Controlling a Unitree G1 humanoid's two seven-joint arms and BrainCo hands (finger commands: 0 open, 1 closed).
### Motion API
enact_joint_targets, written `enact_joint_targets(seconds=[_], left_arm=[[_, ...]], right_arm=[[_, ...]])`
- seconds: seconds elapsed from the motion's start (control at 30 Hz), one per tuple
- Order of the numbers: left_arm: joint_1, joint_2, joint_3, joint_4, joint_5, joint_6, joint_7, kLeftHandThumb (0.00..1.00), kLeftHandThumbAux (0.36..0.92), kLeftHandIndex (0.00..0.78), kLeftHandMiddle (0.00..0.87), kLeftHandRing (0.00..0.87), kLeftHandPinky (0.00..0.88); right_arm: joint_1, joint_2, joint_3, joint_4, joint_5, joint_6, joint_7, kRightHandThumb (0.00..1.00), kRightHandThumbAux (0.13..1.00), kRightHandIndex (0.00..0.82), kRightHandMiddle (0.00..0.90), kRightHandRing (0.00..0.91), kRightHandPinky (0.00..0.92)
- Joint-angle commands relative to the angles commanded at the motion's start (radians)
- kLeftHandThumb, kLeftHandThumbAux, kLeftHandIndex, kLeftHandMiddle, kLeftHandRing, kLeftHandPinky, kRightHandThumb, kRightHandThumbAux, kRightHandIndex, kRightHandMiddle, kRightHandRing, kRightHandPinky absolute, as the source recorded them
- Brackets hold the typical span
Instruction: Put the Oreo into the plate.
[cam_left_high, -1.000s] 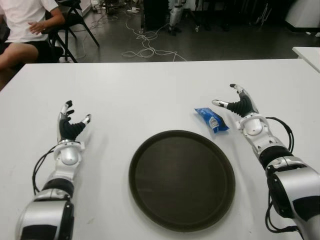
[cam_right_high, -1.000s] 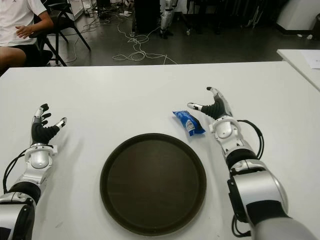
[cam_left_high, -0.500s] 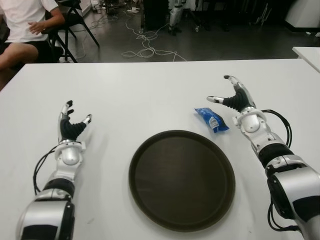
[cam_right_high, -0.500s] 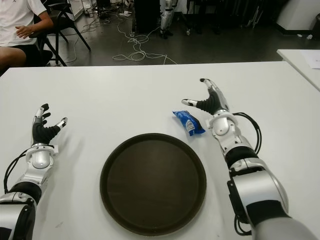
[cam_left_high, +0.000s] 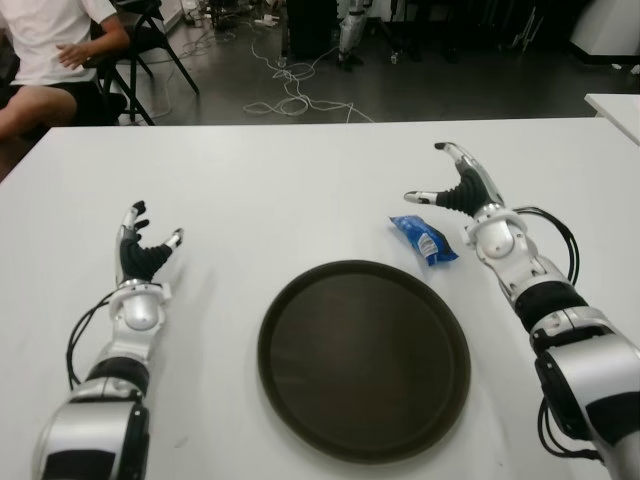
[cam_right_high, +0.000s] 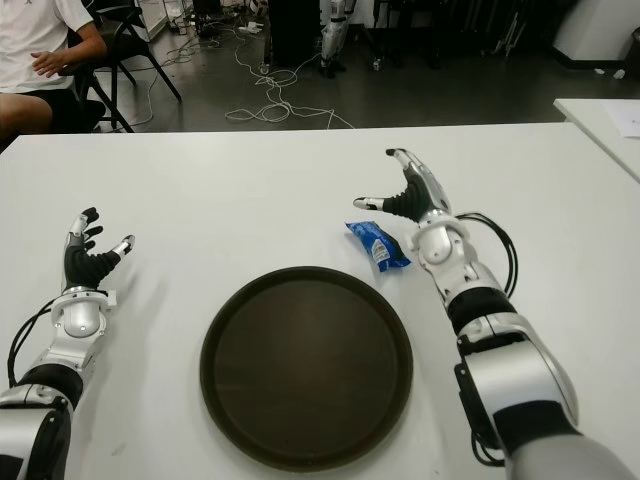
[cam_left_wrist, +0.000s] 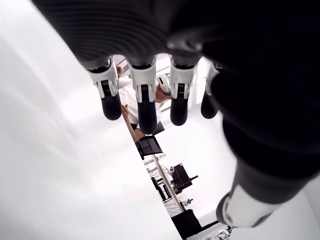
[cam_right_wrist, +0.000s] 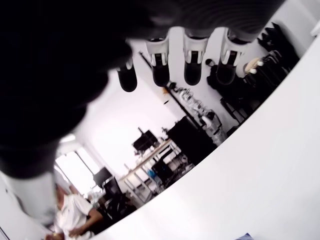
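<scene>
A blue Oreo packet (cam_left_high: 424, 239) lies on the white table (cam_left_high: 300, 180), just beyond the far right rim of a round dark plate (cam_left_high: 364, 358). My right hand (cam_left_high: 452, 185) hovers just behind and to the right of the packet, fingers spread, holding nothing. Its thumb points left above the packet's far end. In the right wrist view the fingers (cam_right_wrist: 192, 56) are extended and a corner of the blue packet (cam_right_wrist: 245, 236) shows at the edge. My left hand (cam_left_high: 142, 247) is idle at the left side of the table, far left of the plate, fingers spread.
A seated person (cam_left_high: 50, 55) in a white shirt is beyond the table's far left corner, beside a black chair (cam_left_high: 150, 35). Cables (cam_left_high: 290, 90) lie on the floor behind the table. Another white table's corner (cam_left_high: 615, 105) shows at the far right.
My right hand has risen and moved forward and slightly left, from beside the Oreo packet to just behind it. The packet, plate and left hand have not moved.
</scene>
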Motion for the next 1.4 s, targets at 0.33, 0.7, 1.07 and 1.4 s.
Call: enact_joint_targets(seconds=[0.33,0.7,1.07,1.4], left_arm=[[0.001,-0.004,0.000,-0.004,0.002,-0.002,0.010,0.050,0.783,0.087,0.136,0.117,0.088],[0.001,-0.002,-0.006,-0.007,0.009,-0.001,0.012,0.042,0.774,0.077,0.125,0.109,0.086],[0.003,-0.004,-0.006,-0.011,0.007,-0.006,0.010,0.029,0.779,0.074,0.123,0.107,0.086],[0.002,-0.004,-0.009,-0.010,0.011,-0.005,0.014,0.034,0.787,0.081,0.132,0.124,0.109]], right_arm=[[0.037,-0.030,0.064,-0.260,-0.081,0.248,0.176,0.000,0.798,0.043,0.049,0.044,0.028],[0.057,-0.031,0.103,-0.380,-0.147,0.406,0.236,0.000,0.819,0.025,0.044,0.047,0.022],[0.054,-0.034,0.157,-0.421,-0.227,0.483,0.239,0.000,0.774,0.017,0.055,0.051,0.029],[0.033,-0.037,0.230,-0.458,-0.320,0.593,0.329,0.000,0.760,0.031,0.070,0.052,0.003]])
